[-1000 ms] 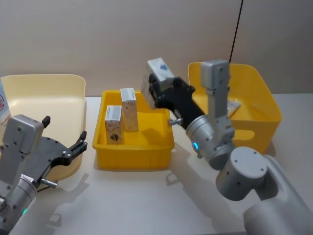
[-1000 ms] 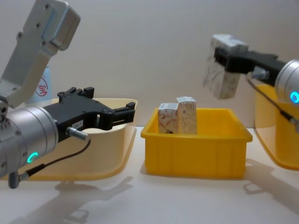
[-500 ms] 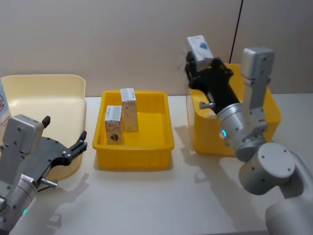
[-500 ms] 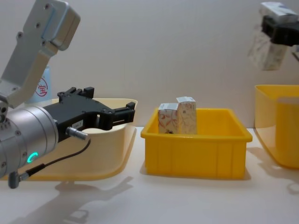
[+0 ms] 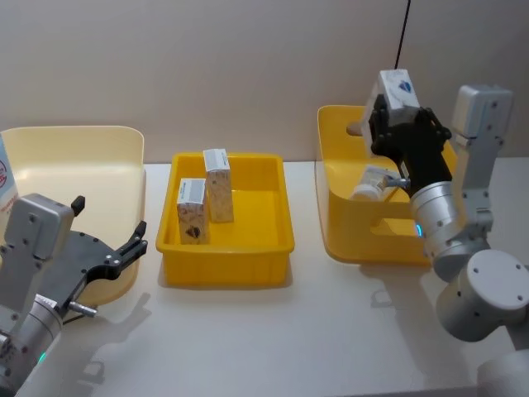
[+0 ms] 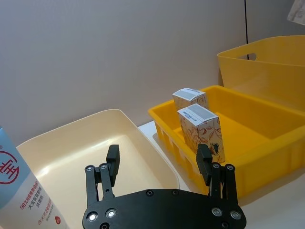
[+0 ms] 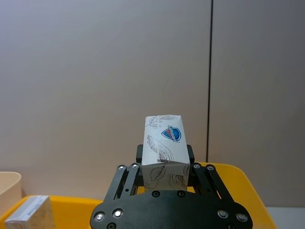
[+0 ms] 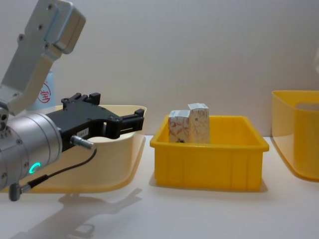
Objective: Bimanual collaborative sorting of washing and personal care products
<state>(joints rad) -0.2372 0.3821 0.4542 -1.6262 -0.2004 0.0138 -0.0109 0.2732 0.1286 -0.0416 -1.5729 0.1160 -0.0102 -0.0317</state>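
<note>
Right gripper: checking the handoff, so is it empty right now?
No. The right gripper is shut on a white carton, held above the tall yellow bin.

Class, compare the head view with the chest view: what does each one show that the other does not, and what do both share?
Head view alone: the right end effector holding a white carton above the deep yellow bin, and a pale item lying inside that bin. Chest view alone: nearly the whole round red logo on the blue tube behind the left arm. Both share the open left end effector, the cream bin and the shallow yellow bin holding two upright marbled cartons.
</note>
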